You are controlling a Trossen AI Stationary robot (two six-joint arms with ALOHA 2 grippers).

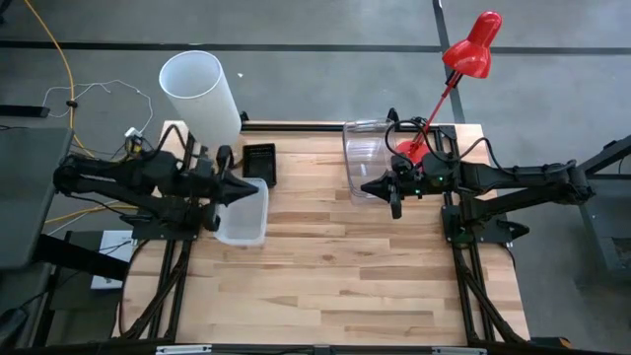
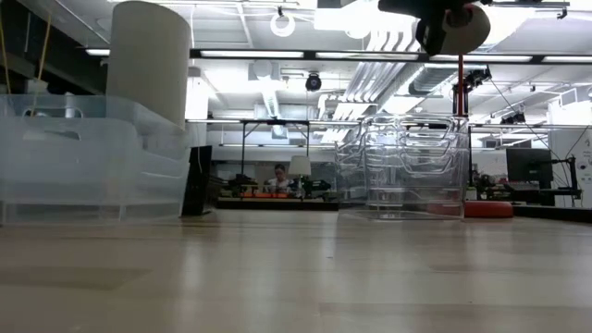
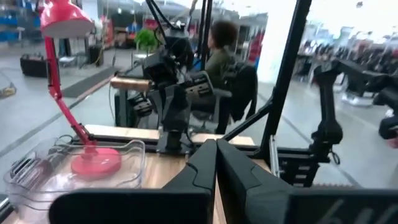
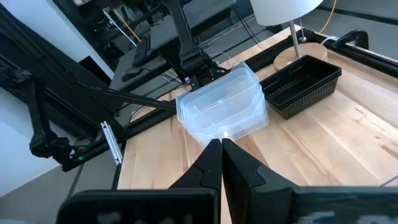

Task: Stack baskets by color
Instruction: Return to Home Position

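Where the camera looks straight down, the stacked white baskets sit at the left side of the table, with the left gripper hanging over their left rim. The black baskets stand just beside them, toward the back edge, next to the tall white lampshade. The clear baskets are stacked at the back right, close to the foot of the red lamp, and the right gripper hovers at their front edge. From table height, the white baskets fill the left and the clear baskets stand nested right of centre. The dark sliver between the two stacks is probably the black baskets, though little of it shows. On the left wrist, that gripper's two fingers are pressed together and hold nothing. Beyond them lie the clear baskets and the lamp's red foot, and a person is in the room behind. On the right wrist, the fingers also meet tip to tip and are empty, pointing toward the white baskets with the black baskets close beside them.
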